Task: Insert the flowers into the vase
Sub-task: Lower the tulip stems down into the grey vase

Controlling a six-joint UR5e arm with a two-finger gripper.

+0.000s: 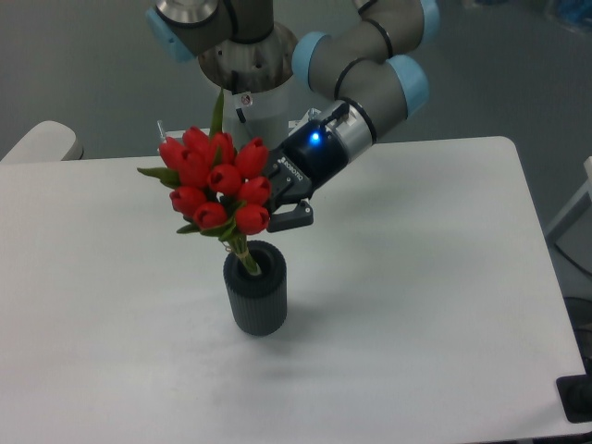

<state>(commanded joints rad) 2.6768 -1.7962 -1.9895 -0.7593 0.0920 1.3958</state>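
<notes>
Red tulip buds in a tight bunch with green leaves and stems (218, 181) sit left of centre, tilted, heads leaning up and left. Their stem ends reach into the round mouth of the small dark grey ribbed cylindrical vase (255, 294), upright on the white tabletop (416, 305). Right of the bunch, the black two-finger hand (281, 205) appears pinched on the flowers behind the buds, the contact itself hidden. Judgement: insertion begun, not finished; bunch rides high, needs lowering, straightening, then release.
</notes>
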